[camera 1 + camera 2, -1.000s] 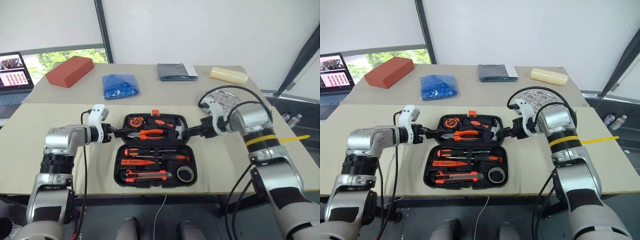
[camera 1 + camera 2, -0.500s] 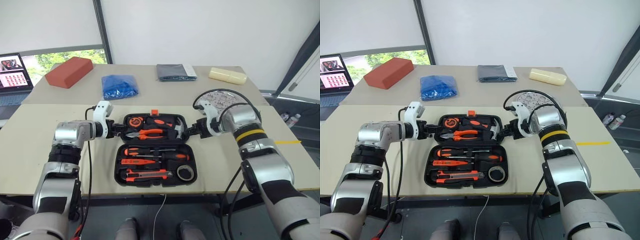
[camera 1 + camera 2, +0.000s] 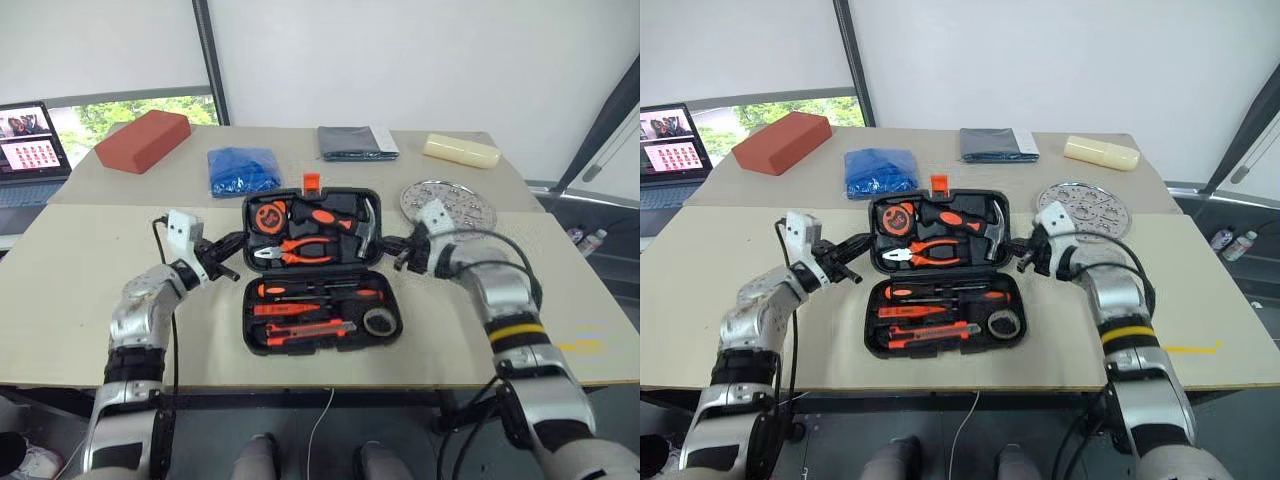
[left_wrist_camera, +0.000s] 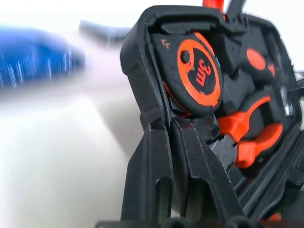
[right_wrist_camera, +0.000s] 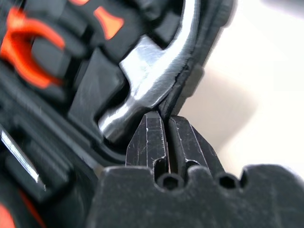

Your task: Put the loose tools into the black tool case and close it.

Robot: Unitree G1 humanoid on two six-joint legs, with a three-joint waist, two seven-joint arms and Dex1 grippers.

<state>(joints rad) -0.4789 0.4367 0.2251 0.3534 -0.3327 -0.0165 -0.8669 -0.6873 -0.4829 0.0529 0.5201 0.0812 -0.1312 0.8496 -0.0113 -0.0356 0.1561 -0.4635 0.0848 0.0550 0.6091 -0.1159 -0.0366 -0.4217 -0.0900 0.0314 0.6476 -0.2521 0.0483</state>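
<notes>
**Left eye view: lid pinched at both ends, tools already seated**

Left eye view: the black tool case (image 3: 318, 272) lies open on the table (image 3: 60, 290), its lid (image 3: 312, 227) tipped up off the surface. The screwdrivers (image 3: 318, 293), utility knife (image 3: 300, 329) and tape roll (image 3: 378, 321) sit in the base slots. The left gripper (image 3: 222, 262) meets the lid's left edge, the right gripper (image 3: 398, 253) its right edge.

Left wrist view: the fingers (image 4: 151, 180) are clamped together on the lid's rim beside the tape measure (image 4: 198, 72). The hold looks thin, taken at the very edge.

Right wrist view: the fingers (image 5: 153, 142) are pressed shut on the rim next to the hammer (image 5: 154, 78) head. Again only a sliver of plastic appears caught.

Judged from this, uneven lifting could twist the lid or let one rim slip free, dropping it back. A tool standing proud of its slot could also stop the orange latch (image 3: 311, 182) from catching.
</notes>
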